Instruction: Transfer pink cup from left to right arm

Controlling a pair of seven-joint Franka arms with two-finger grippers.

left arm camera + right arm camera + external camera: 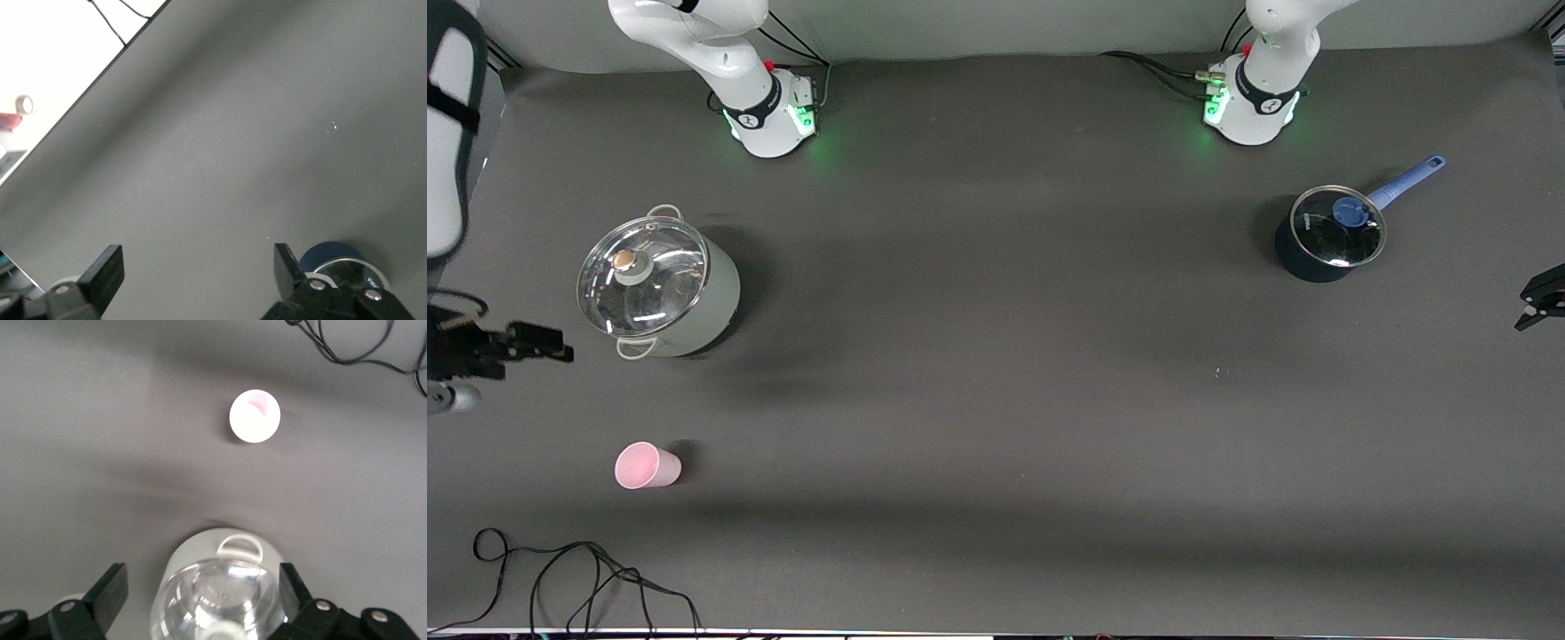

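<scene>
The pink cup (647, 466) stands alone, its contents unseen; both lidded pots (656, 286) (1329, 233) are closed. Both grippers (197, 273) (200, 590) gape wide, holding nothing.

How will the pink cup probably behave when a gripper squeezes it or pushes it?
The pink cup looks like small, thin plastic, so it is probably light and may flex under a squeeze. It stands alone on the mat, so a sideways push could tip it. Its round, tapered body would then likely roll in a curve.
</scene>
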